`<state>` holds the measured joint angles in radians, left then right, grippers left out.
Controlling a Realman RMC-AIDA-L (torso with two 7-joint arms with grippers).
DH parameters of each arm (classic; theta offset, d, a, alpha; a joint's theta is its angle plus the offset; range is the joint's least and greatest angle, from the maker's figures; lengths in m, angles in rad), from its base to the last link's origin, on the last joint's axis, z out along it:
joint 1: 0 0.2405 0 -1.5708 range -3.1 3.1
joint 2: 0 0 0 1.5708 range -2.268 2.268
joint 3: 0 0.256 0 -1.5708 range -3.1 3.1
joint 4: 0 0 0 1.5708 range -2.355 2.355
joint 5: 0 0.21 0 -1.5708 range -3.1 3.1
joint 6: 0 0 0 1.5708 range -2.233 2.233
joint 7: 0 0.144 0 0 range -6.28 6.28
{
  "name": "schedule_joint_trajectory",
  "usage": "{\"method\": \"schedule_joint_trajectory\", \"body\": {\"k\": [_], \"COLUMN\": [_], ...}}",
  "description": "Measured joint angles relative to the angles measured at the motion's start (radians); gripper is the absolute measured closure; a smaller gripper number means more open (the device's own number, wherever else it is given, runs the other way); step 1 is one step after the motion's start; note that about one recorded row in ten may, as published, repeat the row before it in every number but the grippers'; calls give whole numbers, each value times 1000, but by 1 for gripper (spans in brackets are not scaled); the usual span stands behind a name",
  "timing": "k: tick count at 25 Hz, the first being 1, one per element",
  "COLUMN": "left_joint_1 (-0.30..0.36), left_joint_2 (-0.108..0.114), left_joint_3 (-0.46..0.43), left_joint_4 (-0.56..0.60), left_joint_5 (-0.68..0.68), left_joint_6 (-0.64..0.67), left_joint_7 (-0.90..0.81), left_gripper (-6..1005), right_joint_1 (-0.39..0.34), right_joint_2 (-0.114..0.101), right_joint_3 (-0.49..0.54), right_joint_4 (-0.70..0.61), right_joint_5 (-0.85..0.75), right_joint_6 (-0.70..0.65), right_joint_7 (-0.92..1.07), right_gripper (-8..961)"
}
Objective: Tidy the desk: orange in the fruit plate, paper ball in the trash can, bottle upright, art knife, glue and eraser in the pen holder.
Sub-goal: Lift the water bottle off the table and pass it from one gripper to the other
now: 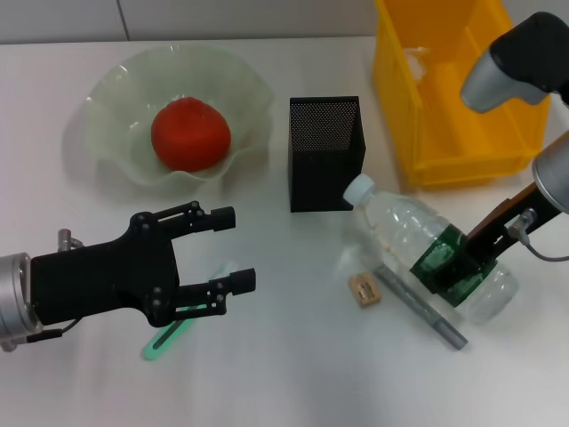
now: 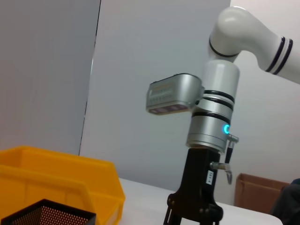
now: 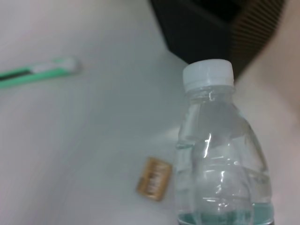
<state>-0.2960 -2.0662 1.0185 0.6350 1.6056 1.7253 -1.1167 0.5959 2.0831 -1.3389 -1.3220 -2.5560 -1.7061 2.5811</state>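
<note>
Tabletop nearest me carries the green art knife, lying flat and partly hidden under my left gripper, which hangs over it w/ fingers spread wide, holding nothing. To the right, near the front, the small tan eraser lies just beside the grey glue stick, a thin rod running diagonally; its upper part passes under the bottle.

My right gripper is closed on the bottle around its green label band. Bottle is clear, white cap, tilted w/ the cap end pointing toward the pen holder and nearly touching it; cannot tell whether its base rests on the tabletop. Right wrist view shows the cap close up, eraser below it and the knife well off to the side.

Farther back: black mesh pen holder upright mid-tabletop. Left of it the pale green wavy fruit plate w/ the orange sitting inside. Far right, yellow bin w/ a white paper ball in it.
</note>
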Motion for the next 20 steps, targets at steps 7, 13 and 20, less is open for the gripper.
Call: {"method": "schedule_joint_trajectory", "body": {"k": [7,13,20], "left_joint_1": [-4,-6,-9], "left_joint_2": [0,-1,-2], "left_joint_3": [-4,-5,-5], "left_joint_4": [0,0,-2], "left_joint_5": [-5,-19,-157], "left_joint_6": [11,24,81], "left_joint_7": [-2,-9,-55], "left_gripper": [227,227,228], "right_joint_1": [-110,-227,-346], "right_joint_2": [1,2,4], "right_joint_3": [5,13,14], "right_joint_4": [-161,-294,-290], "right_joint_5": [86,217,442], "right_joint_6": [-22,-13,90], "right_joint_7": [-43,-134,-373], "right_gripper": [250,249,248]}}
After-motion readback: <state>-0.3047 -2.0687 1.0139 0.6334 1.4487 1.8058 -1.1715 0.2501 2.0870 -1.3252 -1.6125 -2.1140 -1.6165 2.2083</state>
